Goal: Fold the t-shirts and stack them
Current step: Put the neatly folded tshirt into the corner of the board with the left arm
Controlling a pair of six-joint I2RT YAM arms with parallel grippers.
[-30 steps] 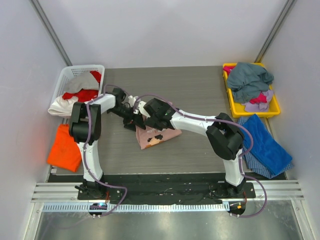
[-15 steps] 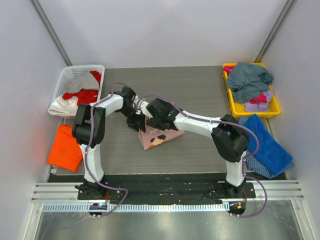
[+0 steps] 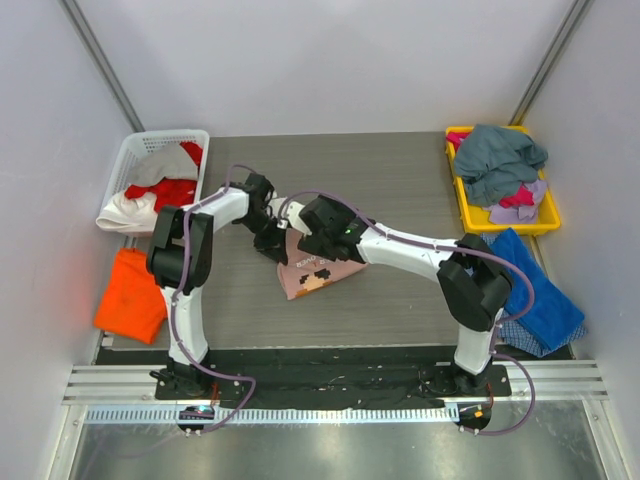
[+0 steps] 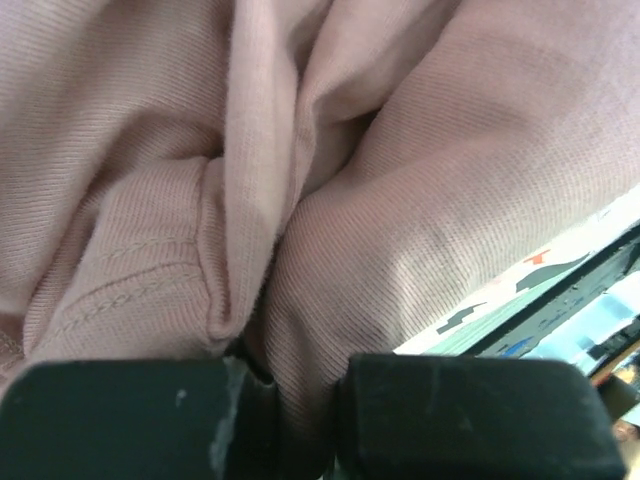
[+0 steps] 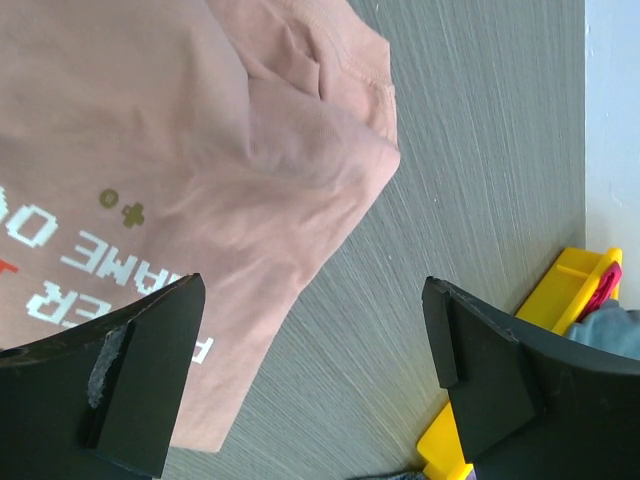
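Two grippers: I have the left one at the left edge of, and the right one above, the dusty-pink t-shirt, which lies mid-table as a partly folded bundle with its print facing up.
Left gripper: nipped down to a sliver on a bunched fold of the pink cloth. A stitched hem sits just beside one of the pads.
Right gripper: spread wide and holding nothing. It hangs over a corner of the shirt, with bare table under the far finger.
Handling: I judge it a light, limp knit. It should sag and drag rather than keep a shape, and its layers may slide over each other.
Where to hold: I would pinch a hem or a folded corner through every layer, not mid-panel, with the two grips well apart so the crease stays taut.
Other shirts: the orange t-shirt lies at the left table edge. The red shirt and white shirt spill from the white basket. The grey-teal shirt is heaped in the yellow bin, and the blue shirt lies near it.
Hidden: from above, the arms cover both sets of fingertips and the shirt's far edge. The left wrist view is all cloth, so I cannot tell whether I hold sleeve or hem. The print is cut off by a finger.
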